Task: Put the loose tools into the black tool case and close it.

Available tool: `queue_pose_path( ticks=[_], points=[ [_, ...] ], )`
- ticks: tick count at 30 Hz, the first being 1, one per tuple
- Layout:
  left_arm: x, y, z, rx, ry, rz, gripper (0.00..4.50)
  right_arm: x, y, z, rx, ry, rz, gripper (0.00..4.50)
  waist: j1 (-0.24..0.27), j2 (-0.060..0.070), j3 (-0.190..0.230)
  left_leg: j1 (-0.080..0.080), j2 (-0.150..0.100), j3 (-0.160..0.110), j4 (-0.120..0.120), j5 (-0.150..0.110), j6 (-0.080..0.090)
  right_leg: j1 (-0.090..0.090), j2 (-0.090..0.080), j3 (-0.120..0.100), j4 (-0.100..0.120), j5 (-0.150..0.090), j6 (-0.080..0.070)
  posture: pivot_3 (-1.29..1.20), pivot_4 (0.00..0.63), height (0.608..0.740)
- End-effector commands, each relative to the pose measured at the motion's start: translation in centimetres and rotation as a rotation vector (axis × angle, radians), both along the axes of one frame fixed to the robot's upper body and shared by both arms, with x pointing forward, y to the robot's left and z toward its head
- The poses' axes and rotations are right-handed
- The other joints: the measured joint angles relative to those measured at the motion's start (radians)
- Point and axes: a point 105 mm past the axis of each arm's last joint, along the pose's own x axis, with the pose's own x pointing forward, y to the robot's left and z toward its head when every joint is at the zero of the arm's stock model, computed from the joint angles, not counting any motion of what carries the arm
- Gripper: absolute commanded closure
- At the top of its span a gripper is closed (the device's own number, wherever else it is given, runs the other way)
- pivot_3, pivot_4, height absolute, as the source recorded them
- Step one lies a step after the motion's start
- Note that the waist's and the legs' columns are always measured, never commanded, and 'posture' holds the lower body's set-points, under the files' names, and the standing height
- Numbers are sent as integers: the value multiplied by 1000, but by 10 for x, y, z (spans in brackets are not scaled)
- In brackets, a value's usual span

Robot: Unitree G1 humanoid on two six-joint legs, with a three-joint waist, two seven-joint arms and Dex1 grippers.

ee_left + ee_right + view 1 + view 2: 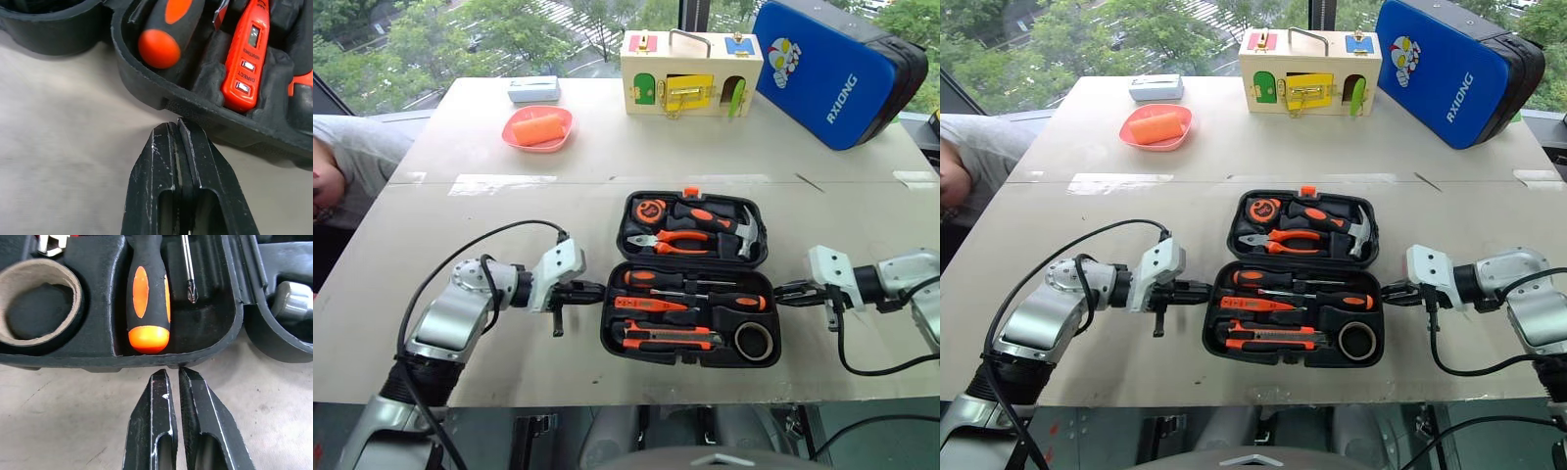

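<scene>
The black tool case point(611, 343) lies open at the table's middle. Its near half holds two black-and-orange screwdrivers point(651, 278) point(739, 301), the orange tester point(646, 305), the utility knife point(668, 339) and the tape roll point(754, 342). Hammer, pliers and tape measure lie in the far half point(628, 235). My left gripper point(592, 290) is shut and empty, its tips just off the near half's left wall point(146, 93). My right gripper point(785, 290) is shut and empty too, just off the right wall point(98, 363), by a screwdriver's handle point(148, 298).
At the table's far side stand a wooden box with coloured doors point(690, 73), a blue padded bag point(832, 69), a pink dish point(538, 127) and a small white box point(533, 88). A person point(342, 166) leans at the left edge.
</scene>
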Motion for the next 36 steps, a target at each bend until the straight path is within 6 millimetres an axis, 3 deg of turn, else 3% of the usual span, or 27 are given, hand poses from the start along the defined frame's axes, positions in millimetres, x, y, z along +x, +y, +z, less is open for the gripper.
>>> queue_pose_path(
  ticks=[1,5,11,15,19,22,27,33,34,36],
  points=[
    [-15,-19,8,-69,4,-75,4483,-14,15,12,48,-22,97,4500,3,0,0,0,0,0,0,0,0,0,0,0,0,0,0,0,150,735],
    [-15,-11,4,-40,5,-30,4483,-16,6,7,-8,-43,76,4500,6,0,0,0,0,0,0,0,0,0,0,0,0,0,0,0,150,735],
    [-9,30,2,19,25,145,4483,-9,-34,13,-70,-56,-94,4500,6,0,0,1,0,0,0,0,0,0,0,0,0,0,0,0,150,735],
    [-1,51,23,-102,95,303,3150,-9,-48,30,35,40,-252,3268,5,1,0,1,0,0,0,0,0,1,0,0,1,0,0,0,150,735],
    [20,58,44,-219,188,462,1051,8,-38,50,245,147,-436,1168,6,0,0,2,1,0,1,0,0,2,0,0,2,0,0,0,150,735],
    [40,54,47,-272,287,577,256,27,-28,55,369,253,-569,23,6,0,0,2,0,0,2,0,0,2,-1,0,3,0,0,0,150,735],
    [75,29,59,-409,468,707,256,55,-11,52,499,418,-746,23,12,-4,-1,0,-1,0,4,0,0,-1,0,-1,7,0,0,0,150,735],
    [88,-2,58,-388,462,679,256,80,-6,37,472,408,-879,23,2,-4,-1,-4,-2,3,3,1,-1,-9,0,2,11,0,0,0,150,735],
    [89,-4,58,-391,464,676,256,82,-5,36,467,408,-884,266,-1,-4,-1,-5,-2,3,3,1,-1,-10,0,3,12,0,0,0,150,735],
    [91,-7,55,-385,465,680,826,83,-1,34,453,400,-879,947,-4,-4,-1,-4,-2,3,3,1,-2,-10,0,3,12,0,0,0,150,735]
  ],
)
